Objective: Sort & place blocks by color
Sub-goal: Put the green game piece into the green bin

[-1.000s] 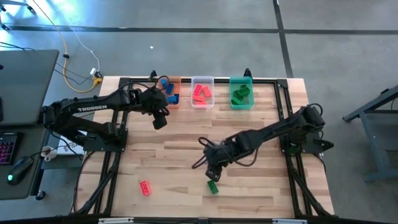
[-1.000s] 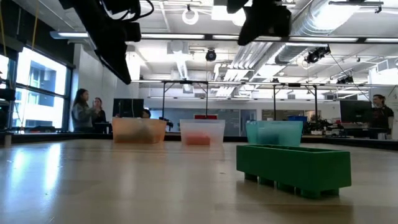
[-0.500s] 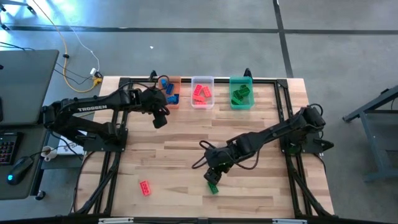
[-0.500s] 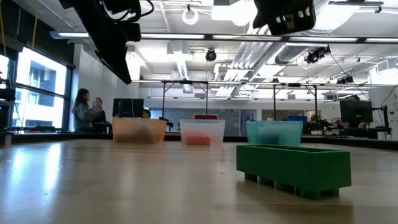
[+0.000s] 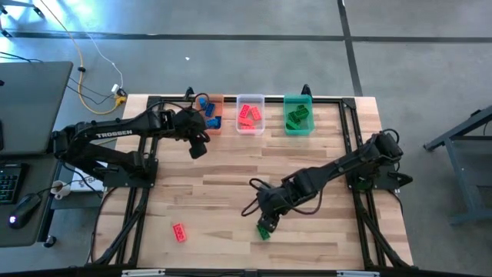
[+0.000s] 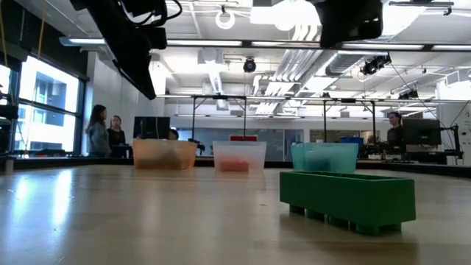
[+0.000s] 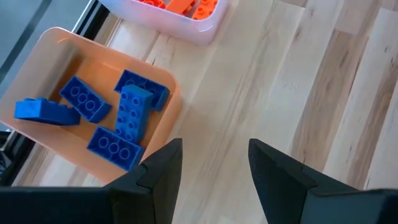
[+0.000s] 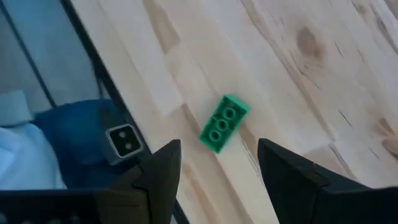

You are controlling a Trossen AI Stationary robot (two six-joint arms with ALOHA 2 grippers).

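A green block (image 5: pixel 263 231) lies flat on the table near its near edge; it shows large in the low view (image 6: pixel 347 198) and in the right wrist view (image 8: pixel 223 122). My right gripper (image 5: pixel 265 218) hovers open well above it, fingers (image 8: pixel 158 171) pointing down. A red block (image 5: pixel 179 231) lies at near left. Several blue blocks (image 7: pixel 127 112) lie in the orange bin (image 5: pixel 213 114), red ones in the clear bin (image 5: pixel 250 114), green ones in the green bin (image 5: pixel 297 114). My left gripper (image 5: pixel 197 148) waits open beside the orange bin.
The three bins stand in a row along the table's far edge. Bare wood lies across the table's middle and between the two loose blocks. A desk with a laptop, keyboard and mouse stands left of the table. People stand in the room beyond.
My right gripper has moved toward the table's near edge and down, from just far of the green block to nearly over it. Neither the block nor my left arm has moved.
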